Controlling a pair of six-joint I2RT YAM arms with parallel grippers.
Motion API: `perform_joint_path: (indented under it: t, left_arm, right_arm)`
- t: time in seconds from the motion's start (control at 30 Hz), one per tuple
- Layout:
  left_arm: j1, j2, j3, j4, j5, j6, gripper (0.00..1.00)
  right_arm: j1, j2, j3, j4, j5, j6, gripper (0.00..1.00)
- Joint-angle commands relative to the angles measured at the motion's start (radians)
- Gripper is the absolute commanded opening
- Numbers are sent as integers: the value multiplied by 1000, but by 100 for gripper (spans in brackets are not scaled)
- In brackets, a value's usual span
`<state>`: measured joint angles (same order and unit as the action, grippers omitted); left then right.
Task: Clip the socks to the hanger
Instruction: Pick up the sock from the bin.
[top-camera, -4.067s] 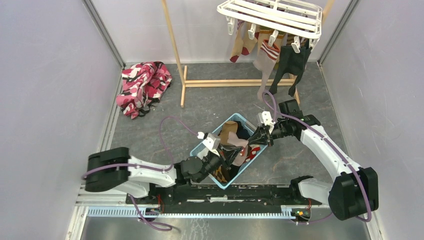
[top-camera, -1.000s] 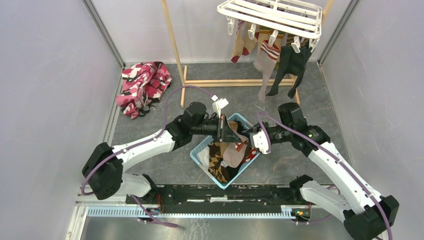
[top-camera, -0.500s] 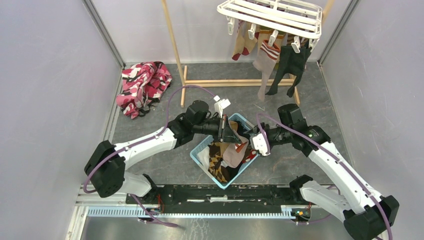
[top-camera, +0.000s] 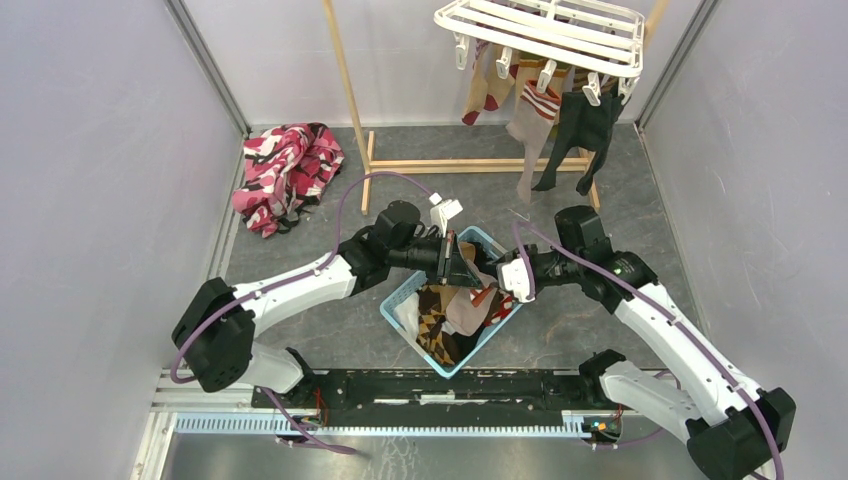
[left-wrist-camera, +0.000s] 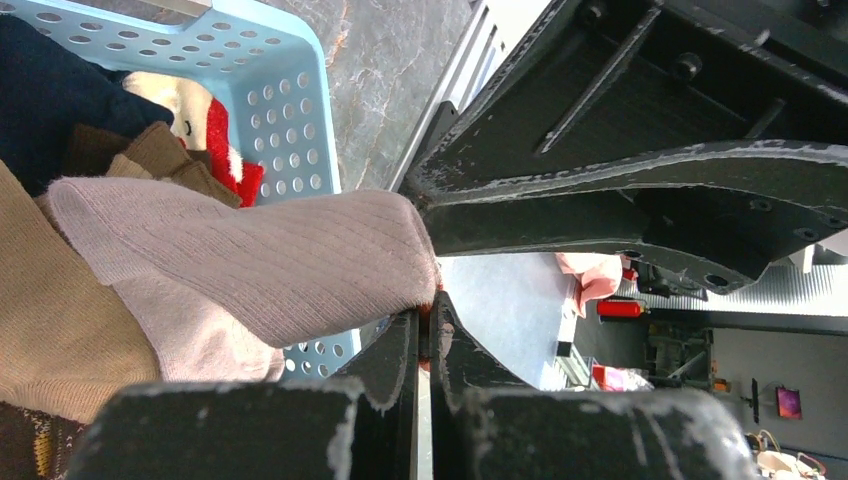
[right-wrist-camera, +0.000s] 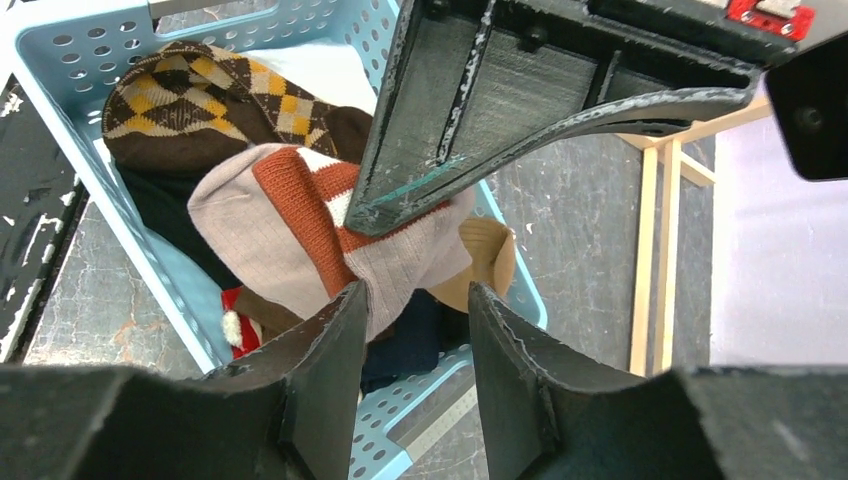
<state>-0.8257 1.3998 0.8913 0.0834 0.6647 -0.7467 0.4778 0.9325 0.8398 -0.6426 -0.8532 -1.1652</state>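
Note:
My left gripper (top-camera: 468, 268) hangs over the far end of the light blue basket (top-camera: 398, 296), shut on the cuff edge of a grey sock (left-wrist-camera: 260, 260) with rust-orange and white stripes (right-wrist-camera: 300, 210). The sock's body trails down into the basket (right-wrist-camera: 150, 260). My right gripper (right-wrist-camera: 415, 300) faces the left one (left-wrist-camera: 430, 310) from the right, with its jaws apart around the hanging cuff. The fabric touches its left finger (right-wrist-camera: 340, 340). In the top view the right gripper (top-camera: 497, 275) nearly meets the left. The white hanger (top-camera: 545, 30) is at the back right, with tan-and-red (top-camera: 485, 88), striped (top-camera: 533, 108) and black (top-camera: 580, 125) socks clipped to it.
More socks fill the basket: an argyle one (right-wrist-camera: 200, 110), a tan one (right-wrist-camera: 485, 260), a dark one and a red-and-white one (left-wrist-camera: 215, 135). A pink, red and black cloth (top-camera: 285, 170) lies at the back left. A thin wooden stand (top-camera: 470, 165) is under the hanger.
Four seconds ago my left gripper was at about the same height and place as now. It still holds the sock up over the far end. In the last second the right jaws narrowed slightly around the cuff.

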Motion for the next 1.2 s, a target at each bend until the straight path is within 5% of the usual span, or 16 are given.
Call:
perform_joint_path:
  t: [0.0, 0.3, 0.57, 0.8, 1.0, 1.17]
  left_arm:
    - [7, 8, 43, 38, 41, 1, 2]
    - [7, -1, 25, 100, 45, -50, 2]
    - [7, 35, -20, 260, 84, -168, 7]
    - [42, -69, -57, 266, 4, -135, 37]
    - [69, -304, -160, 310, -32, 71, 73]
    - [50, -550, -407, 527, -71, 344, 82]
  right_arm:
    - [13, -6, -30, 40, -20, 25, 48]
    - [43, 14, -51, 76, -4, 36, 49]
    - [46, 40, -62, 151, -9, 146, 20]
    - [21, 71, -54, 105, -159, 142, 0]
    - [-33, 142, -72, 186, -369, 285, 0]
    - [-112, 124, -134, 424, -466, 558, 0]
